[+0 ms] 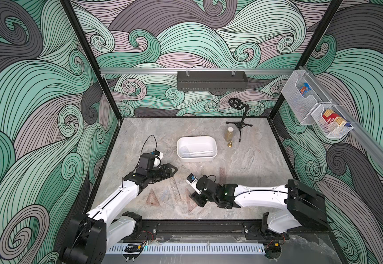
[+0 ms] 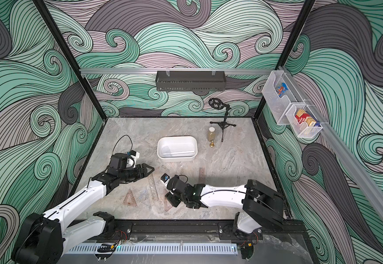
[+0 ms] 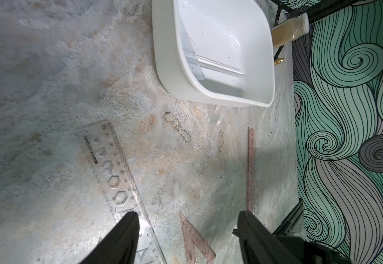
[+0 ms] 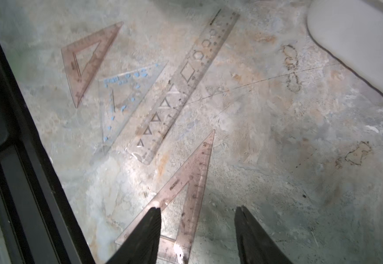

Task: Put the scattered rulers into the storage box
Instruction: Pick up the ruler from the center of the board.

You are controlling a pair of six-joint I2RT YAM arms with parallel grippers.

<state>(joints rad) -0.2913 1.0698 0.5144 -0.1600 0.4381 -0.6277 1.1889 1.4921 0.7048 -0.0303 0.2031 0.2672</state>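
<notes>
Nearest, by the front rail: right gripper [image 4: 197, 209] low over a reddish set square [image 4: 198, 173]. Claw spread, nothing pinched, and the square lies flat on the table [image 4: 300, 160].

Beside it lie a blue-marked clear set square [image 4: 126, 98] and a second reddish set square [image 4: 87, 57].

Next out: left gripper [image 3: 188, 213], claw also spread and empty, above the clear straight ruler [image 3: 115, 169]. A reddish straight ruler [image 3: 251, 169] lies apart, toward the right wall.

Farthest: the storage box [image 1: 196, 158], with one clear ruler [image 3: 218, 65] and another clear piece already inside.

Risks, as I judge them:
- The plastic is thin and flat, so closing fingers may skate over it and catch nothing.
- A nudge could slide the square under the rail.
- The clear ruler's edge sits close to the blue-marked square, so lifting one may nudge the other.
- The arms work near each other and could clash.
</notes>
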